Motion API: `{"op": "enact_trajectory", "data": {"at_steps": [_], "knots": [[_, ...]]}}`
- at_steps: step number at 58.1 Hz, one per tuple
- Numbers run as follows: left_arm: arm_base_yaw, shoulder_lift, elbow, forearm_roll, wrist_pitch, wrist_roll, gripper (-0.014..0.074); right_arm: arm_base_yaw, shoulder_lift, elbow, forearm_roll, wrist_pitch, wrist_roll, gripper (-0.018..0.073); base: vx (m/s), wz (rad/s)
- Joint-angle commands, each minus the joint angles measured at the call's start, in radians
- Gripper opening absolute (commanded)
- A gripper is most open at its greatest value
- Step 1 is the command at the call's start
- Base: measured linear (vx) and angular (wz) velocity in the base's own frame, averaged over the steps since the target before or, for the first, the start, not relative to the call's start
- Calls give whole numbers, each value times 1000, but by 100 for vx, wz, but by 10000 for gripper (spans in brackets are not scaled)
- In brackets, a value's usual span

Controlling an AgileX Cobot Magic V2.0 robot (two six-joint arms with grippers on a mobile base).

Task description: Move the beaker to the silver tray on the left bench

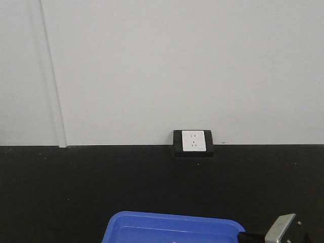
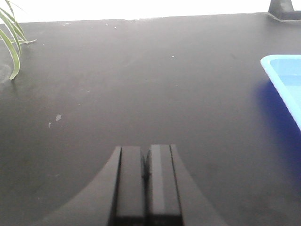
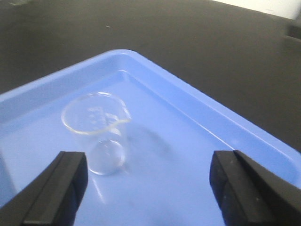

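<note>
The beaker [image 3: 96, 132] stands upright in the blue tray [image 3: 202, 150], just ahead of the right gripper [image 3: 148, 165], whose wide-spread fingers leave open room beside it. The tray's raised rim walls it in all round. Ahead of the left gripper [image 2: 146, 160], fingers pressed together, the black desk [image 2: 141, 80] lies open between plant leaves [image 2: 11, 42] far left and the tray's corner at right.

My left gripper [image 2: 146, 181] and right gripper [image 3: 149, 188] are black, as is the matte tabletop [image 2: 141, 75], while the tray [image 3: 188, 150] is bright blue, the beaker [image 3: 96, 129] clear colourless glass with faint whitish markings, the wall [image 1: 177, 61] pale grey, the socket [image 1: 193, 141] white, and the leaves [image 2: 12, 44] green.
</note>
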Motion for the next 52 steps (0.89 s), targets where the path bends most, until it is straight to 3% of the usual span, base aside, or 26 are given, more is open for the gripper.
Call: {"op": "enact_trajectory", "data": {"at_steps": [1, 6, 14, 24, 36, 52], "knots": [[-6, -16, 28, -2, -77, -1, 1, -4, 51, -44, 17, -121, -27, 577, 0, 0], [-6, -16, 28, -2, -77, -1, 1, 2, 122, -60, 10, -146, -38, 577, 0, 0], [-6, -16, 28, -2, -77, -1, 1, 89, 227, -106, 21, -135, -110, 577, 0, 0], [-6, -16, 28, -2, -77, -1, 1, 198, 306, -155, 154, -46, -110, 577, 0, 0], [-6, -16, 28, -2, -78, -1, 1, 267, 385, -214, 180, -58, -140, 577, 0, 0], [-6, -16, 28, -2, -77, -1, 1, 339, 483, -333, 285, -90, -142, 577, 0, 0]]}}
